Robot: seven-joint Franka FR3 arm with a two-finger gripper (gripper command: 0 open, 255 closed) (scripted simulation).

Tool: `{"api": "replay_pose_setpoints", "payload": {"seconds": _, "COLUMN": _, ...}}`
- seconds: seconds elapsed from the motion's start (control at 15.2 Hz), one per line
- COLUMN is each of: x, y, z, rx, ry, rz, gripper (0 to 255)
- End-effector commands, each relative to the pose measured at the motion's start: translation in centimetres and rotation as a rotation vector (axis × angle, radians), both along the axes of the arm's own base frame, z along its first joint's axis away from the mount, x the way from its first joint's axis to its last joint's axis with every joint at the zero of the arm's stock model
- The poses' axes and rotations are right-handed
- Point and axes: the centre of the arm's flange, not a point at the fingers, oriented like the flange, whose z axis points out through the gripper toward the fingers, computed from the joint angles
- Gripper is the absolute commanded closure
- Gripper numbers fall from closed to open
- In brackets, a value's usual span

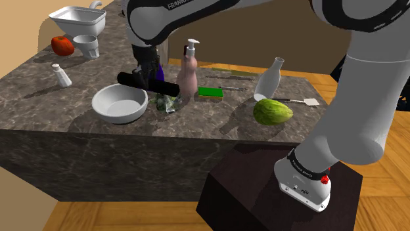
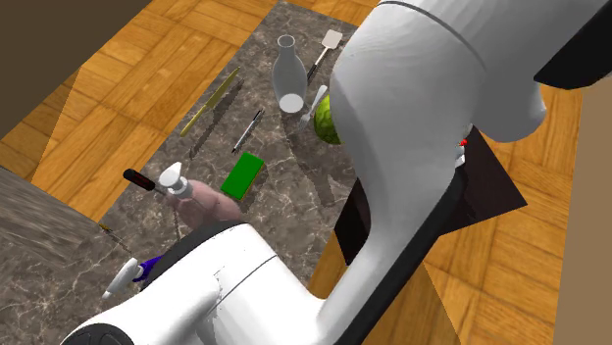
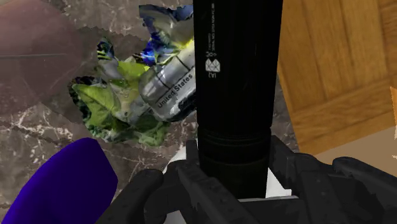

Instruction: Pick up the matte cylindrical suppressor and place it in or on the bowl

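between the black fingers of the pincer (image 3: 232, 184) the suppressor (image 3: 238, 95) was clamped, a dark matte cylinder with small white print on its side. the fingers pressed on it from both sides, so the pincer was closed on it. in the shoulder view the pincer hung over the marble desk (image 1: 39, 92) with the cylinder lying level and, as far as i could judge, clear of the surface. just beneath, toward five o'clock in that view, lay a crumpled leaf-printed packet (image 1: 167, 104), and behind the fingers stood something purple (image 1: 159, 71). a pinkish pump bottle (image 1: 188, 73) stood close at three o'clock, near one end of the cylinder. the white bowl (image 1: 119, 104) sat at seven o'clock from the pincer, near but not under it, and looked empty. farther out toward three o'clock were a green block (image 1: 211, 92), a white bottle (image 1: 271, 77) and a green melon (image 1: 273, 112).

the pick seemed done, and the carry to the bowl was the step in hand. the next move called for a short shift toward seven o'clock until the cylinder hung centred over the bowl, then a lowering and a release. the cylinder would likely rest slanted against the rim, and swinging it needed care near the pump bottle.
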Motion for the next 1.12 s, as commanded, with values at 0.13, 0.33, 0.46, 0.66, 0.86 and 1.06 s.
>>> {"api": "replay_pose_setpoints", "payload": {"seconds": 0.13, "x": 4.4, "y": 3.2, "z": 0.1, "rx": 0.0, "ry": 0.0, "rz": -0.001, "gripper": 255}}
{"api": "replay_pose_setpoints", "payload": {"seconds": 0.33, "x": 7.5, "y": 5.6, "z": 0.2, "rx": 0.0, "ry": 0.0, "rz": -0.001, "gripper": 255}}
{"api": "replay_pose_setpoints", "payload": {"seconds": 0.46, "x": 9.6, "y": 7.2, "z": 0.2, "rx": 0.0, "ry": 0.0, "rz": -0.001, "gripper": 255}}
{"api": "replay_pose_setpoints", "payload": {"seconds": 0.66, "x": 10.6, "y": 8.0, "z": -0.8, "rx": 0.0, "ry": 0.0, "rz": -0.001, "gripper": 255}}
{"api": "replay_pose_setpoints", "payload": {"seconds": 0.86, "x": 10.6, "y": 8.0, "z": -2.4, "rx": 0.0, "ry": 0.0, "rz": -0.001, "gripper": 255}}
{"api": "replay_pose_setpoints", "payload": {"seconds": 1.06, "x": 10.6, "y": 8.0, "z": -4.0, "rx": 0.0, "ry": 0.0, "rz": -0.001, "gripper": 255}}
